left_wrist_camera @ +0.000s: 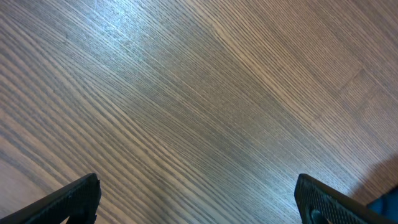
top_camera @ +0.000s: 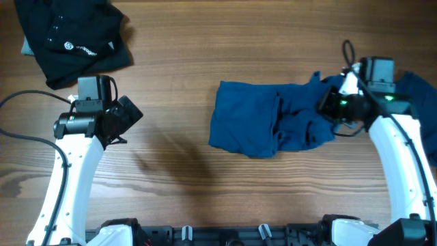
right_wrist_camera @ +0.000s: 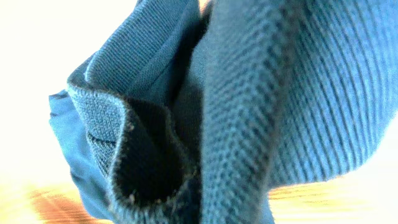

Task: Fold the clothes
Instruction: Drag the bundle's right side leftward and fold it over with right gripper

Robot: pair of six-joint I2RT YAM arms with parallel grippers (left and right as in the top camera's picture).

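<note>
Folding the shirt (top_camera: 252, 126) — right gripper (top_camera: 328, 108) pinches its edge (left gripper (top_camera: 128, 115) wide, idle); next, probably, carry it across.

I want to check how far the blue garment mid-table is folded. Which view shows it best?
Overhead: the whole blue garment shows, partly bunched. The right wrist view gives only a close-up of its fabric; the left wrist view shows nearly only the table.

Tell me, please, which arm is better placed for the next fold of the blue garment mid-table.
Right. The right gripper is shut on the blue garment at its right end, and fabric fills its wrist view. The left gripper hangs open over the table, well apart from the cloth.
</note>
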